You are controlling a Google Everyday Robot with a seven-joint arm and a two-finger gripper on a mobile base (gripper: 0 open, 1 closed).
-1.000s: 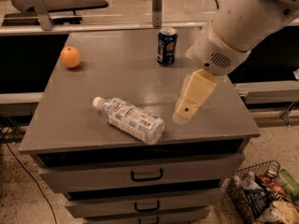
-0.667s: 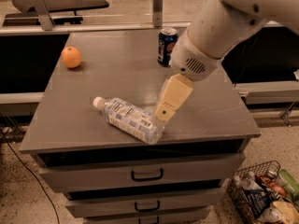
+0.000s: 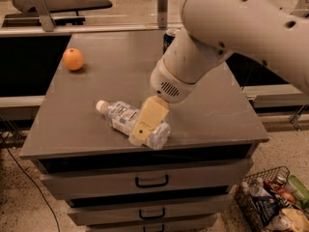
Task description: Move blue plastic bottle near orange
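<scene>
The blue plastic bottle (image 3: 120, 118) lies on its side near the front of the grey cabinet top (image 3: 207, 115), white cap pointing left. The orange (image 3: 73, 59) sits at the far left back of the top. My gripper (image 3: 145, 124) hangs from the big white arm and is right over the bottle's right half; its cream-coloured finger (image 3: 149, 117) covers part of the label. The bottle rests on the surface.
A dark blue soda can (image 3: 169, 35) stands at the back, mostly hidden behind the arm. The cabinet has drawers (image 3: 152, 180) below. A wire basket (image 3: 270, 202) with packets stands on the floor at the right.
The gripper has moved left and down from beside the bottle's right end to directly over the bottle. The arm now hides most of the can. The bottle and orange have not moved.
</scene>
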